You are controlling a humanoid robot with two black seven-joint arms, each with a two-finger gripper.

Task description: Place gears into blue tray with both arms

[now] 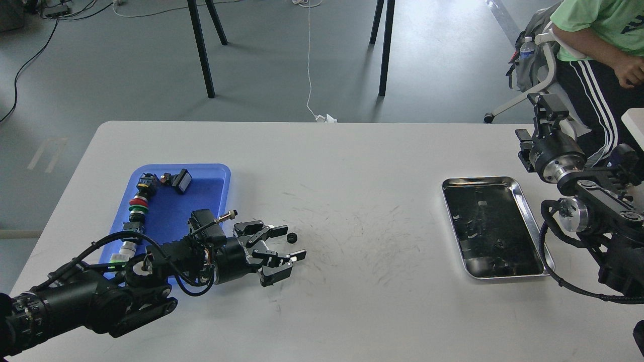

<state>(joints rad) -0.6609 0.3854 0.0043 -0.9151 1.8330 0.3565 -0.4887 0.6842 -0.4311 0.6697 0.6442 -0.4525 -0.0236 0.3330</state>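
Note:
A single tiny black gear [292, 237] lies on the white table, right of the blue tray [204, 190]. My left gripper [294, 243] is open and low over the table, one finger on each side of the gear, not closed on it. The upper fingertip [282, 230] sits just left of the gear. My right gripper [550, 107] is raised at the far right, beyond the steel tray, and looks large and dark, and its fingers can be told apart.
The blue tray holds a row of colourful push-button switches [137, 205] and a black switch [181, 180]. A shiny steel tray [482, 179] with a dark bottom lies at the right. A seated person [598, 30] is at the far right.

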